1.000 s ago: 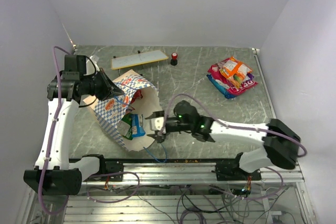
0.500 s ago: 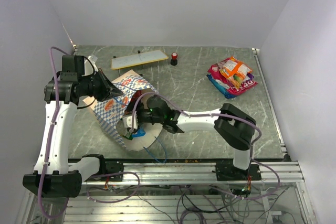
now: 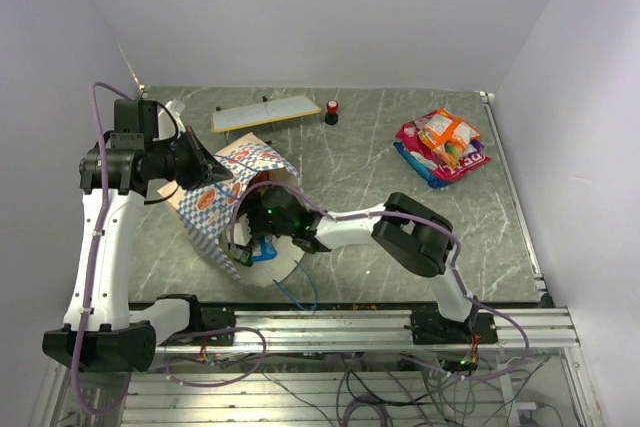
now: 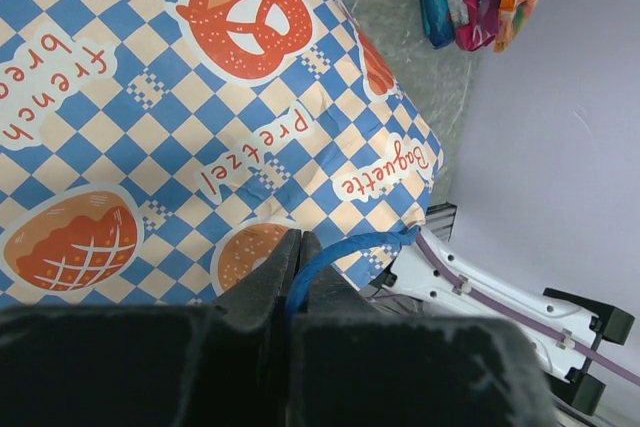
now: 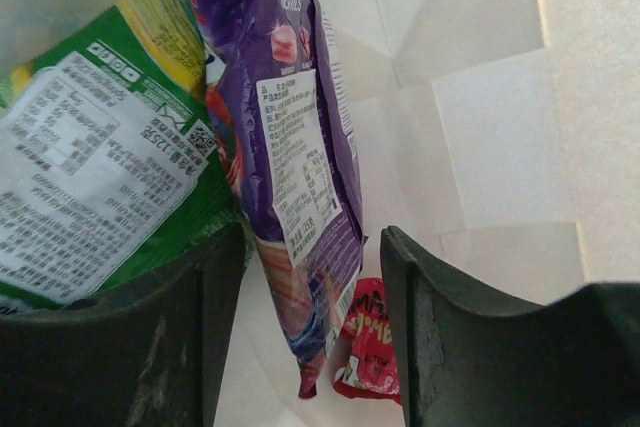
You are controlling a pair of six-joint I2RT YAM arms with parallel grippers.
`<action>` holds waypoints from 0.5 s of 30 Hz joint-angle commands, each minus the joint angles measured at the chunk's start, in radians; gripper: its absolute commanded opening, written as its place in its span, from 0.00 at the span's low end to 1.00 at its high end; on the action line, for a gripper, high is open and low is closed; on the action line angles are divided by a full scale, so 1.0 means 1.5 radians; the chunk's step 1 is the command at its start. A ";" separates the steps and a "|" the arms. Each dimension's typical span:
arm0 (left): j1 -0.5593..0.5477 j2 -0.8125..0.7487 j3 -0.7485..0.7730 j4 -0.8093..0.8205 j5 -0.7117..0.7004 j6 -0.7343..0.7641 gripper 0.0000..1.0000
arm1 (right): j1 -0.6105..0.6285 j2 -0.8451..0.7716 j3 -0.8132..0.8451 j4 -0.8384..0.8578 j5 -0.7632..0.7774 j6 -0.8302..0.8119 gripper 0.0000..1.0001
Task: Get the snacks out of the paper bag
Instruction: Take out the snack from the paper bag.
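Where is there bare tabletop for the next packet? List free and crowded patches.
Free: the grey marbled tabletop between the small red-and-black knob, the pile of glossy snack packets and the right arm; also the near right corner below that pile. Crowded: the left side, around the blue-and-white checkered paper bag and flat white board.

Inside the paper bag (image 3: 207, 204), your right claw (image 5: 310, 277) has little room. The purple packet (image 5: 300, 177) hangs between its parted fingers, the green packet (image 5: 100, 167) crowds one finger, and a small red wrapper (image 5: 370, 342) lies just beyond. Bare cream lining shows past the other finger. Your left claw (image 4: 294, 239) pinches the blue cord handle (image 4: 350, 243). Open desk (image 3: 480, 219) lies between the bag and the packet pile (image 3: 442, 147).
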 commanded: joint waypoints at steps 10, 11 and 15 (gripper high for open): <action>-0.004 0.002 0.017 -0.019 0.000 0.028 0.07 | 0.003 0.047 0.061 0.009 0.060 0.013 0.29; -0.003 0.002 0.018 -0.017 -0.002 0.027 0.07 | 0.002 0.040 0.060 0.006 0.063 0.016 0.23; -0.003 -0.010 -0.002 0.001 -0.006 0.011 0.07 | 0.002 -0.006 0.035 0.003 0.054 0.038 0.06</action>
